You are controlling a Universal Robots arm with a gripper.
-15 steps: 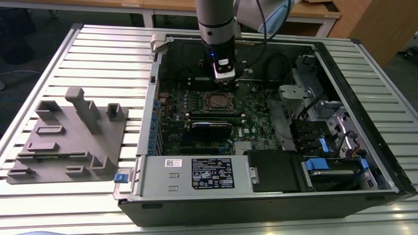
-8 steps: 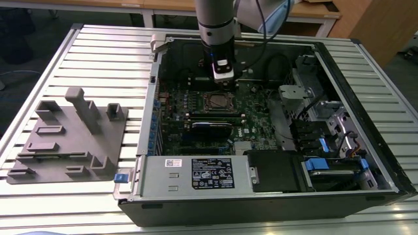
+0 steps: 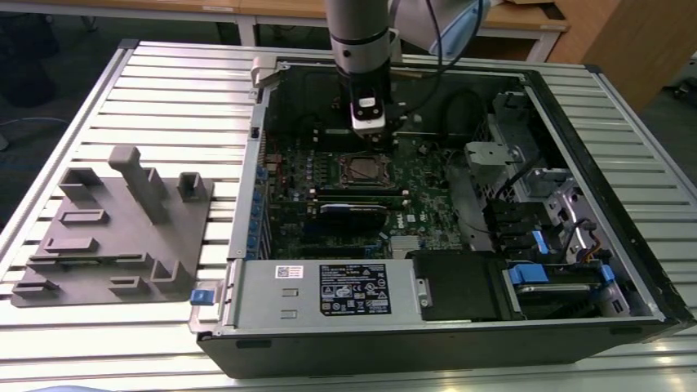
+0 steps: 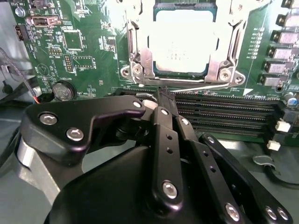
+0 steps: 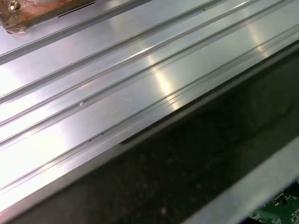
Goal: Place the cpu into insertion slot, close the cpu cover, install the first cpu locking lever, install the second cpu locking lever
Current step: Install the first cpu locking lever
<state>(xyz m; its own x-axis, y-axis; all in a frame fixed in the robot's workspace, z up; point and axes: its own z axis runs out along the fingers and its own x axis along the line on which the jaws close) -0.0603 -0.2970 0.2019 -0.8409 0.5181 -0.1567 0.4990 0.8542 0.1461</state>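
The cpu lies flat in the insertion slot, a little above the middle of the exterior view. The cpu cover is already down around it, its window framing the silver-grey top.

Along the socket edge nearest the gripper runs a thin locking lever (a bare wire rod, its long axis parallel to that edge and to the black memory slots beside it). One end of the rod meets the fingertips, so the lever stretches away sideways from them rather than straight ahead.

The fingers are pressed together with no gap between them. I cannot tell whether they pinch the rod or only bear against it, because the tips cover the contact. The socket's far edge is cut off by the frame, so the other lever's position is hard to make out.

In the exterior view the arm descends from the upper middle into the open computer case. The case sits on a slatted metal table, with a grey fixture at the exterior view's left.
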